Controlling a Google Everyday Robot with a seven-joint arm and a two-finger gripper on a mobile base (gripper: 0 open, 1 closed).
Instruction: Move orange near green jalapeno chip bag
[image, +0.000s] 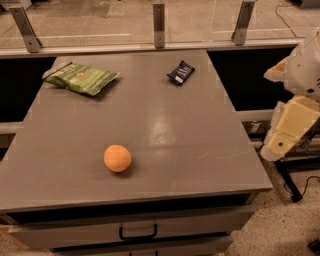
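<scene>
You have the green jalapeno chip bag (82, 77) lying flat by the far left corner of the surface (180, 135), and the orange (117, 158) sits well apart from it, towards the front edge and left of the middle. Further right, a small dark navy packet (180, 73) lies near the far edge. Your gripper (291, 129) hangs off the surface past its right edge, touching nothing, and it is fully open.

Table (200, 165) bearing orange (117, 158), green bag (82, 78), navy packet (180, 73)
</scene>
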